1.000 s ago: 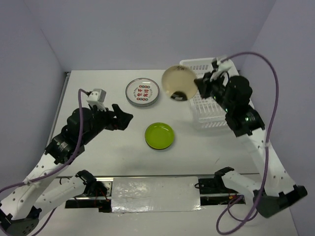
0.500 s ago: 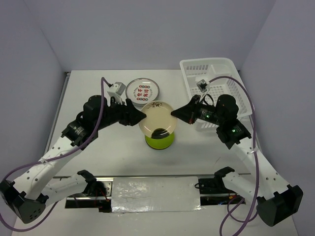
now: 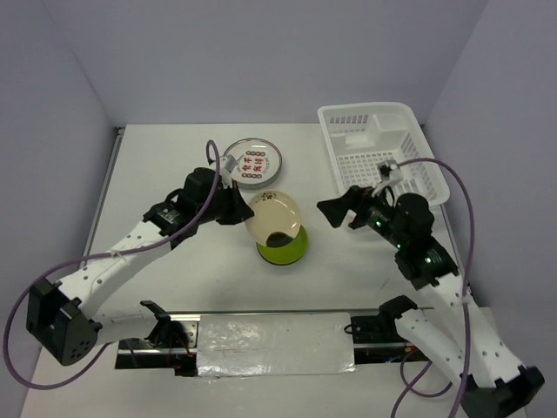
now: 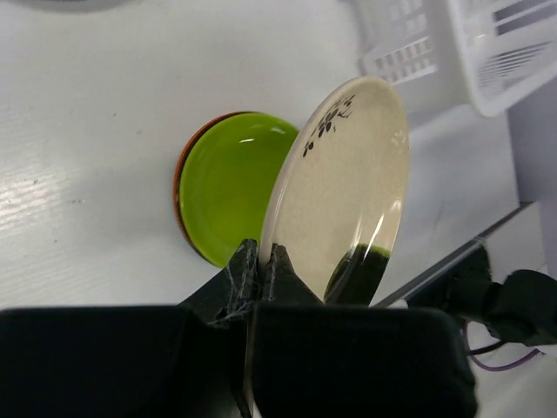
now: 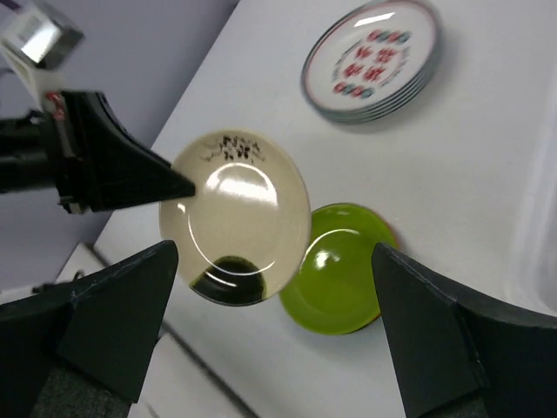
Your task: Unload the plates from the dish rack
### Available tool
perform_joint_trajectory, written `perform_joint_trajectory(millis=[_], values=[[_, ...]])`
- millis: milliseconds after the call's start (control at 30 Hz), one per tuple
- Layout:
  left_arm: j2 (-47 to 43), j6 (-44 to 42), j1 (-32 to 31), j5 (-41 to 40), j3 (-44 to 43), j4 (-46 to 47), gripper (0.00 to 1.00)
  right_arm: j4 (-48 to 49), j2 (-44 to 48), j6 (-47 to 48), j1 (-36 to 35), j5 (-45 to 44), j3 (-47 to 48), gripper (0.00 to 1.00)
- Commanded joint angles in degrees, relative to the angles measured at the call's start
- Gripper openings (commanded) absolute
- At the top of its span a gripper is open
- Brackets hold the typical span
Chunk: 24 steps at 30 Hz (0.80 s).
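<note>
A golden-tan plate (image 3: 275,218) hangs tilted on edge just above a yellow-green plate (image 3: 284,249) that lies on the table. My left gripper (image 3: 245,212) is shut on the tan plate's left rim; in the left wrist view the jaws (image 4: 261,255) pinch the rim of the plate (image 4: 348,187). My right gripper (image 3: 336,211) stands open to the plate's right, apart from it; its wrist view has the tan plate (image 5: 237,225) in front of the spread fingers (image 5: 130,300). The white dish rack (image 3: 383,148) sits at the back right, with no plate showing in it.
A stack of plates topped by a white one with red marks (image 3: 252,163) lies at the back centre. The yellow-green plate (image 4: 228,185) rests on an orange-rimmed one. The rack's corner (image 4: 461,43) is near the left wrist's far side.
The right gripper carried the tan plate from the rack to the centre, then opened and drew back right. The left gripper reached in and shut on the plate's rim.
</note>
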<state>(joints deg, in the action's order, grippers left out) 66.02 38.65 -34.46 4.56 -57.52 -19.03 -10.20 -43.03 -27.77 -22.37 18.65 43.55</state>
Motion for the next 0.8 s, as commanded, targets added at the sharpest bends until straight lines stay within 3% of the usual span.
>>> perform_joint_trajectory(millis=[0, 233, 333, 433, 467, 600, 767], values=[[3.5, 3.4, 0.5, -1.0, 1.8, 3.2, 0.01, -7.6, 10.5, 3.0, -0.2, -14.8, -2.7, 1.00], [13.3, 5.3, 1.5, 3.7, 2.7, 9.6, 0.11, -20.5, 19.1, 6.8, -0.2, -14.6, 0.4, 1.00], [16.0, 6.3, 1.4, 5.7, 3.7, 10.8, 0.28, -23.1, 20.8, 8.2, -0.1, -14.6, 2.0, 1.00], [17.5, 6.5, -0.1, 3.9, 3.7, 10.0, 0.76, -25.6, 21.7, 9.4, -0.1, -15.8, 4.0, 1.00], [17.6, 6.5, -1.5, 2.1, 2.6, 7.0, 0.99, -26.3, 21.8, 10.1, -0.1, -16.4, 5.1, 1.00], [17.1, 5.4, -2.0, -3.5, -0.2, 0.3, 1.00, -29.8, 22.2, 12.0, -0.2, -18.5, 8.4, 1.00], [13.5, 1.4, -1.9, -17.1, -7.2, -12.0, 0.99, -38.6, 21.5, 15.5, -0.1, -30.4, 16.4, 1.00]])
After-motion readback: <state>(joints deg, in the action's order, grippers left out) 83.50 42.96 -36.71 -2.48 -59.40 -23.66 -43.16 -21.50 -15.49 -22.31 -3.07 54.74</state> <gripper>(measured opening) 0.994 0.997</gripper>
